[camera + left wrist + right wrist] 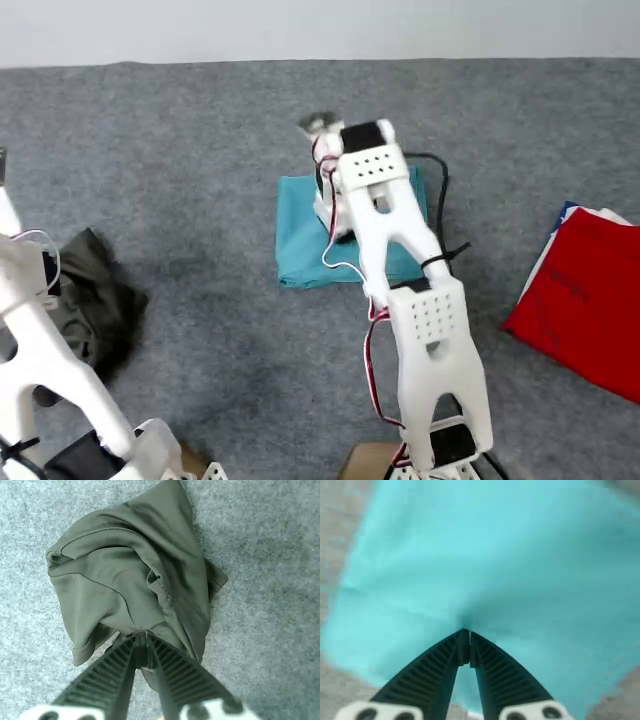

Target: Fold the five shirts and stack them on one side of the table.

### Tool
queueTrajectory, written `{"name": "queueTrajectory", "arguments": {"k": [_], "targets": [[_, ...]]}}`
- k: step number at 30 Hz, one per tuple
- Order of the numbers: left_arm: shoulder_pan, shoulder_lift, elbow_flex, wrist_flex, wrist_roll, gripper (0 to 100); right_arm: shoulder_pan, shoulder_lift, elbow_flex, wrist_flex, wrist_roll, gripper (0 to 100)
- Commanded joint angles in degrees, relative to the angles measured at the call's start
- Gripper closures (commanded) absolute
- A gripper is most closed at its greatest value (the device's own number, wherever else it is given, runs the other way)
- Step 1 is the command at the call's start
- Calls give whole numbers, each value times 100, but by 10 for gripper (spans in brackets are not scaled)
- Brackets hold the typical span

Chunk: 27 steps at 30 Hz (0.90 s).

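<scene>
The left gripper (145,641) has its black ribbed fingers (112,667) pressed together, holding nothing above the olive shirt (125,580). The shirt lies below the tips in a loose, crumpled heap, with one hemmed edge curling along its side. In the high view the olive shirt (95,290) lies rumpled near the table's left edge, partly behind the white left arm (50,370).

The right gripper (465,636) also has its fingers closed. Its tips meet on the teal shirt (500,555), and the cloth puckers toward them. From above, the teal shirt (300,240) is a neat folded rectangle near the middle of the table, with the right arm (430,330) stretched over it from the near edge and covering much of its right half.

A red shirt (590,300) lies flat at the table's right edge, well apart from the teal one. It rests on a blue and white garment (563,214), of which only a corner and a thin edge stick out.

Everything sits on a grey carpet-like table covering (200,150). A black cable (442,190) loops beside the teal shirt's far right corner.
</scene>
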State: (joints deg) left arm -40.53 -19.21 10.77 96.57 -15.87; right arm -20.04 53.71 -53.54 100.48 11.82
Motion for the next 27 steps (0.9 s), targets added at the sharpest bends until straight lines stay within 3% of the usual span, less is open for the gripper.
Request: {"name": "queueTrajectory", "arguments": {"k": [1, 7, 16, 21, 27], "targets": [[0, -193, 4, -18, -44, 994, 189, 426, -53, 224, -18, 988], [0, -158, 4, -18, -44, 994, 453, 215, -53, 233, -9, 988], [0, -167, 4, -26, -44, 994, 154, -1165, -18, 242, -35, 988], [0, -167, 4, -26, -44, 994, 514, -1068, -18, 110, -62, 974], [9, -149, 4, -53, -44, 994, 866, -664, -53, -57, -1011, 705]]}}
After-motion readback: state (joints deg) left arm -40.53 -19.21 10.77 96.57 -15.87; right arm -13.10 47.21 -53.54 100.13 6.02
